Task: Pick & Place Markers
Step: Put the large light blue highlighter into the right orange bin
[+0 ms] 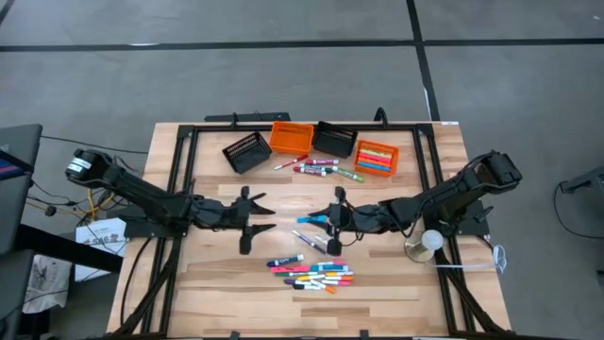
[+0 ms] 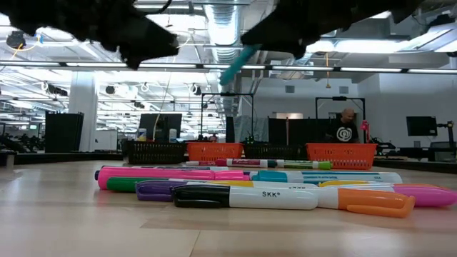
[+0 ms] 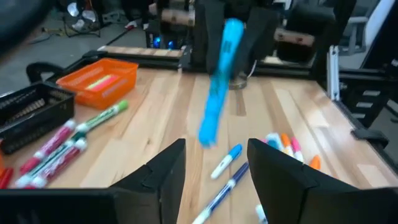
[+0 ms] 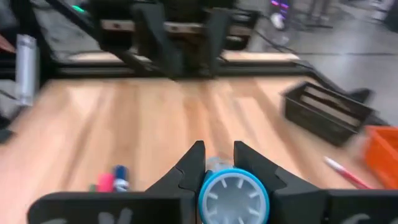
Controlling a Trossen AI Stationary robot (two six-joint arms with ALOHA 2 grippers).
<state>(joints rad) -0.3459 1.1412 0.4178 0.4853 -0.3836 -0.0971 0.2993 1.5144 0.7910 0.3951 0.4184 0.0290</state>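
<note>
My right gripper (image 1: 332, 219) is shut on a light-blue marker (image 3: 217, 93) above the middle of the table. My left gripper (image 3: 214, 149) stands open facing it from the left, a short way off, with nothing between its fingers (image 1: 269, 216). Several markers (image 1: 316, 274) lie flat in a loose heap toward the near edge, pink, blue, orange and black among them (image 2: 243, 194). Two more markers (image 1: 316, 243) lie on the table just below the right gripper. Another small group of markers (image 1: 319, 168) lies in front of the bins at the far side. My right gripper pinches the light-blue marker between its two fingers (image 4: 198, 163), which come about level from the table's right. The marker lies along the fingers, its round butt end (image 4: 233, 196) back toward the wrist. Its free end (image 2: 232, 71) slants down toward the left gripper, clear of the table.
Two black bins (image 1: 247, 151) (image 1: 333, 140) and two orange bins (image 1: 291, 137) (image 1: 376, 158) stand in a row at the far side; the right orange one holds markers. A round white object (image 1: 429, 244) stands near the right arm. A person (image 2: 346, 127) stands beyond the table.
</note>
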